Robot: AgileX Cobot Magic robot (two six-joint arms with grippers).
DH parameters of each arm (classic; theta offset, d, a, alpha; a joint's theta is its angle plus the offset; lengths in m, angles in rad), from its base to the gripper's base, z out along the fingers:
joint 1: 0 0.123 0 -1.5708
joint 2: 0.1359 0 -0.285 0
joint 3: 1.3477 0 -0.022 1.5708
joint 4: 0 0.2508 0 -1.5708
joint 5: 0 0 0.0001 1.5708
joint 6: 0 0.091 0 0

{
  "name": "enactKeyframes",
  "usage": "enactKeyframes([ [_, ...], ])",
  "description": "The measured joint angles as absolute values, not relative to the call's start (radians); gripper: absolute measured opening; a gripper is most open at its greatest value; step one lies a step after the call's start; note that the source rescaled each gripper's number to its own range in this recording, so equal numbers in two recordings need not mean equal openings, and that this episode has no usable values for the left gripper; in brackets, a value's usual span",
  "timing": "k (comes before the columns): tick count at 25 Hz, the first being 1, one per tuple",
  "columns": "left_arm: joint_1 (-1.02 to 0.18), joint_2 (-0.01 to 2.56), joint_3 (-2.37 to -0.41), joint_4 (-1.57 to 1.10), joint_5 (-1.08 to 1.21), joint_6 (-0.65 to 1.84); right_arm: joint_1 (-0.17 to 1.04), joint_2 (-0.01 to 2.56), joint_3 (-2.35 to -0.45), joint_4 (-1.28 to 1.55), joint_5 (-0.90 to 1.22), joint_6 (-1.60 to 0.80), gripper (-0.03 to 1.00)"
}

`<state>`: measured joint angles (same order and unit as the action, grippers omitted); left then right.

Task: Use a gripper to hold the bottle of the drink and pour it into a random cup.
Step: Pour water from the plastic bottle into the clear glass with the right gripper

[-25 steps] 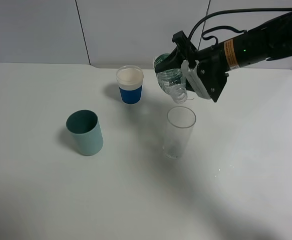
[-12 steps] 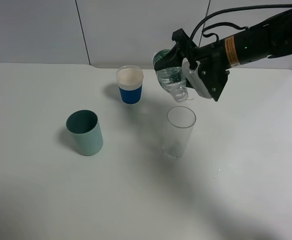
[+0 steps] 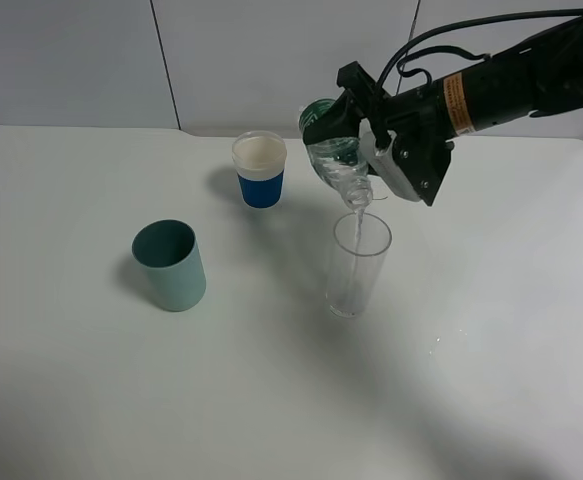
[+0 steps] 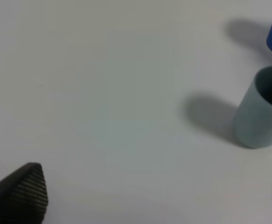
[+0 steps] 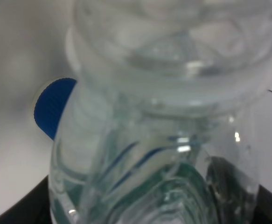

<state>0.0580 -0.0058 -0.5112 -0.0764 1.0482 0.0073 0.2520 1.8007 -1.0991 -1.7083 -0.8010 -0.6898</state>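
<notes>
My right gripper (image 3: pixel 363 125) is shut on the bottle (image 3: pixel 333 148), a small clear one with a dark green label. The bottle is tipped with its neck pointing down, just over the rim of the tall clear glass cup (image 3: pixel 358 268). A thin stream of water runs from the mouth into the glass. The right wrist view is almost filled by the bottle (image 5: pixel 140 154), seen from close up. In the left wrist view my left gripper (image 4: pixel 152 196) is open, its dark fingertips (image 4: pixel 24 191) far apart over bare table; it is out of the high view.
A teal cup (image 3: pixel 171 265) stands at the left of the white table (image 3: pixel 271 400) and also shows as the teal cup (image 4: pixel 259 112) near my left gripper. A white cup with a blue band (image 3: pixel 260 170) stands behind, left of the bottle. Small water drops (image 3: pixel 436 345) lie right of the glass.
The right gripper has tipped the bottle further and brought its mouth down toward the glass rim. Water now runs into the glass. The cups have not moved.
</notes>
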Motion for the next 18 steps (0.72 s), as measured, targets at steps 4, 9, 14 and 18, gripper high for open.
enactKeyframes([
  [4, 0.058, -0.006, -0.511, -0.076, 1.048, 0.007, 0.252, 1.801, -1.099, -1.708, -0.801, -0.690, 0.01],
  [9, 0.058, -0.006, -0.511, -0.076, 1.048, 0.007, 0.252, 1.801, -1.099, -1.708, -0.801, -0.690, 0.01],
  [14, 0.058, -0.006, -0.511, -0.076, 1.048, 0.007, 0.252, 1.801, -1.099, -1.708, -0.797, -0.699, 0.01],
  [18, 0.058, -0.006, -0.511, -0.076, 1.048, 0.007, 0.252, 1.801, -1.099, -1.708, -0.795, -0.715, 0.01],
])
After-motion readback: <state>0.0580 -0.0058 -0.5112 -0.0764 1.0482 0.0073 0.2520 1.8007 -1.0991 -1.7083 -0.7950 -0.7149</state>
